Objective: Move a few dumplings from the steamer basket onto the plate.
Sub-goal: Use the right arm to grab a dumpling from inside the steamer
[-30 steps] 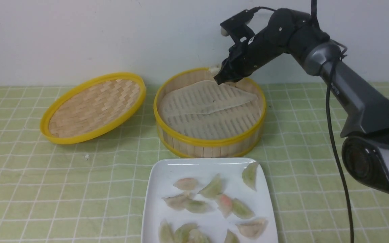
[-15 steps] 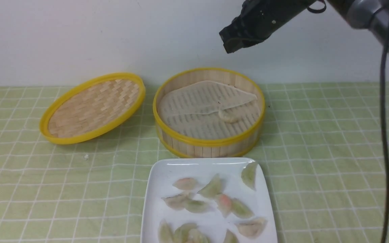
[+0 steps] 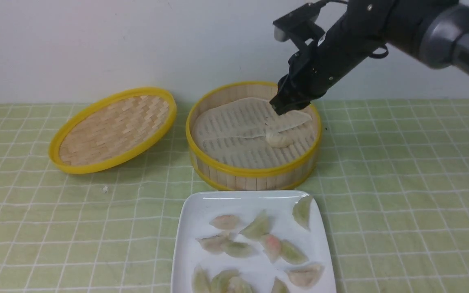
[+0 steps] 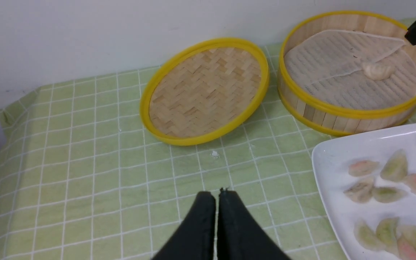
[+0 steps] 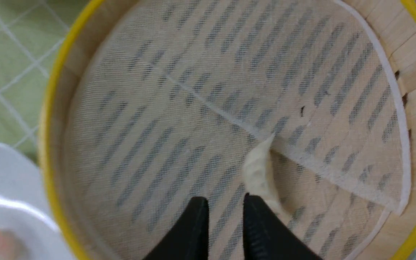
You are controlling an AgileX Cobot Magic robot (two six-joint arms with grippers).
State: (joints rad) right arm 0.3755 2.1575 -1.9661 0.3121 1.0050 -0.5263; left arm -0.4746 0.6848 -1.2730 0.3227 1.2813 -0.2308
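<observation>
One dumpling (image 3: 278, 139) lies in the steamer basket (image 3: 255, 171), at about four o'clock from the basket's centre in the front view. It rests right on the folded edge of the liner sheet (image 3: 230, 122). The right claw (image 3: 280, 109) hangs above the basket toward one o'clock, its jaws a little parted and empty. In the right wrist view the dumpling sits just beside one jaw, not between the two. The left claw (image 4: 217, 195) is closed on nothing, high over the surface (image 4: 85, 144) and well apart from the basket.

Several things could spoil the pick:
- **Alignment:** the gap looks narrow and offset, so a straight descent would likely land one jaw on the dumpling and squash it or shove it aside.
- **The fold:** because the dumpling touches the liner's fold, the jaws may pinch the sheet with it. A lift would then drag the liner up and flick the dumpling out.
- **The skin:** it looks soft and probably tacky. A hard squeeze may tear it, and a light one may let it slip on the way over.

The plate (image 3: 193, 211) stands at six o'clock from the basket, with many dumplings (image 3: 255, 228) already crowding its middle and near side. A careless release could stack one on another or drop it off the rim.
</observation>
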